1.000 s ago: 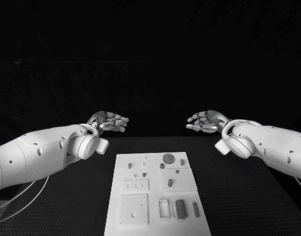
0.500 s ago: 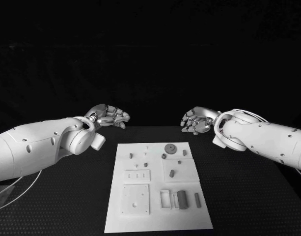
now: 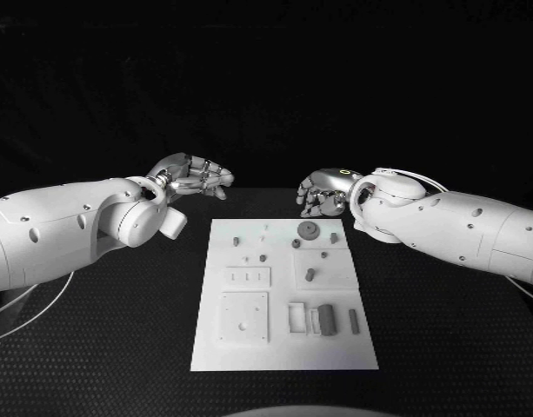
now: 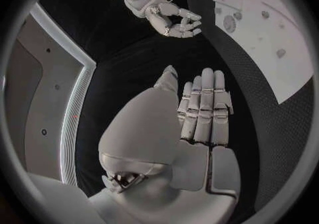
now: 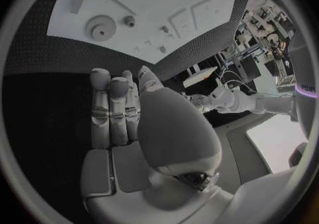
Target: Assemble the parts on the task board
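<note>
Several small grey parts lie on the white task board (image 3: 285, 295), which sits flat in the middle of the black table (image 3: 116, 347). At the board's far end a round disc-shaped part (image 3: 306, 229) rests beside a smaller stubby piece (image 3: 334, 236); lower down, a dark oblong part (image 3: 326, 319) lies between small white open frames and a thin bar (image 3: 354, 321). Near the left edge are raised square plates with small holes — what sits in those holes is too small to tell.

Neither hand touches the board. The left hand (image 3: 195, 181) hovers beyond the board's far left corner, fingers curled loosely inward around nothing; its wrist view shows the fingers (image 4: 202, 109) lined up side by side over bare table, the board off to one side. The right hand (image 3: 325, 193) hangs just past the board's far edge, close above the disc yet apart from it — its fingers bent in, empty. In the right wrist view its fingers (image 5: 109, 107) point toward the disc (image 5: 101, 27), with black mat between them.
</note>
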`<act>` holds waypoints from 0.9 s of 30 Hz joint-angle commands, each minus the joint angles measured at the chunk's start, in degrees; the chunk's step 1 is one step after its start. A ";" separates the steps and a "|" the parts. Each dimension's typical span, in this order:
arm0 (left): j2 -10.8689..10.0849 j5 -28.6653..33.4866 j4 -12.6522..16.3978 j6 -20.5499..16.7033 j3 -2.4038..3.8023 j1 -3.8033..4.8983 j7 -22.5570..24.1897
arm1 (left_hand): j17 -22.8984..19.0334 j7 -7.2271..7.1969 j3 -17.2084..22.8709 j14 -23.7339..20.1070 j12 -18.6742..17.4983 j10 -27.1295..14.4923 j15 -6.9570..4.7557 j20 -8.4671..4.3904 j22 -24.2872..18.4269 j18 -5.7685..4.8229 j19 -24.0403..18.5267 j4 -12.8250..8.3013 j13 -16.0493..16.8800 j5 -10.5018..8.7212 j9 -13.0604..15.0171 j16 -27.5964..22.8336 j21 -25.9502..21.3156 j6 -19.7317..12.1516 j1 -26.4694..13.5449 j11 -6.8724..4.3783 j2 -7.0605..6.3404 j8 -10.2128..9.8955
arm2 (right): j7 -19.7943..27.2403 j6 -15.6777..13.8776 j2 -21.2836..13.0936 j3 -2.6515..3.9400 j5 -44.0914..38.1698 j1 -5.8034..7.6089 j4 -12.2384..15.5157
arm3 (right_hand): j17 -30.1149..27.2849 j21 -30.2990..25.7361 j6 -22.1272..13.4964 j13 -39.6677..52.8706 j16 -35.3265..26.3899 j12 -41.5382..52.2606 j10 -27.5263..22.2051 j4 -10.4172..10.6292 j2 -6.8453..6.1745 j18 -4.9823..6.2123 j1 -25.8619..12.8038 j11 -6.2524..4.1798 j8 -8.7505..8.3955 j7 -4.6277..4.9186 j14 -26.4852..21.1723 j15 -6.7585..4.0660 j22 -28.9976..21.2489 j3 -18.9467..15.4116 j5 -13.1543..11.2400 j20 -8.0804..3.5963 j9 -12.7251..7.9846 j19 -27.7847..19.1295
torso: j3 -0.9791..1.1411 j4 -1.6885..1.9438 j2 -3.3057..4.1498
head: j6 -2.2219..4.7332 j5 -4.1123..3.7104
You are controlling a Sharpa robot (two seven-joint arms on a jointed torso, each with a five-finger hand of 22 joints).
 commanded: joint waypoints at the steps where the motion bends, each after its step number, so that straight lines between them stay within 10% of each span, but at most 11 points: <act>1: -0.12 0.76 0.85 0.32 0.10 0.27 0.62 | 0.15 0.16 -0.32 -0.07 -0.32 -0.27 0.00 -0.34 -0.07 -0.13 0.14 -0.03 -0.11 0.14 -0.11 -0.29 -0.33 -0.27 -0.84 0.22 -0.03 -0.31 | -2.39 -0.58 0.91 -0.01 -5.59 -0.36 -0.92 | 0.11 1.30 0.39 0.09 0.45 -0.56 0.39 -0.03 -0.46 6.21 0.02 0.04 -0.52 -0.02 -0.08 -0.08 1.63 0.43 -0.19 0.09 0.10 -0.60 | -0.06 0.44 1.07 | -1.35 -0.12; 18: -0.01 0.87 1.03 0.54 0.20 0.41 0.56 | 0.49 0.24 -0.13 -0.04 -0.84 -0.42 0.00 -0.67 -0.21 -0.52 0.31 -0.03 -0.22 0.14 -0.24 -0.57 -0.64 -0.41 -1.50 0.36 -0.09 -0.57 | -4.61 4.93 1.20 -0.04 -6.53 -2.16 -2.04 | 0.12 5.90 -0.10 -0.70 1.95 -4.14 -1.86 0.10 -0.96 6.21 -2.48 1.36 -2.10 0.35 0.01 1.19 1.45 1.32 -0.21 0.32 -0.01 -2.16 | -0.30 1.40 3.07 | -0.90 -0.45; 27: 0.25 0.87 0.74 0.61 0.21 0.41 0.52 | 0.58 0.26 -0.07 -0.03 -0.94 -0.43 0.00 -0.76 -0.23 -0.60 0.35 -0.04 -0.25 0.14 -0.26 -0.64 -0.70 -0.43 -1.63 0.38 -0.09 -0.62 | -5.02 5.65 0.80 -0.04 -6.86 -2.36 -0.89 | -0.12 6.46 -0.37 -1.31 2.19 -5.53 -3.34 0.09 -1.94 6.21 -4.23 2.05 -2.71 0.54 -0.48 1.87 1.35 2.20 -0.22 0.27 -0.26 -2.79 | -0.28 1.28 3.34 | -0.27 -0.37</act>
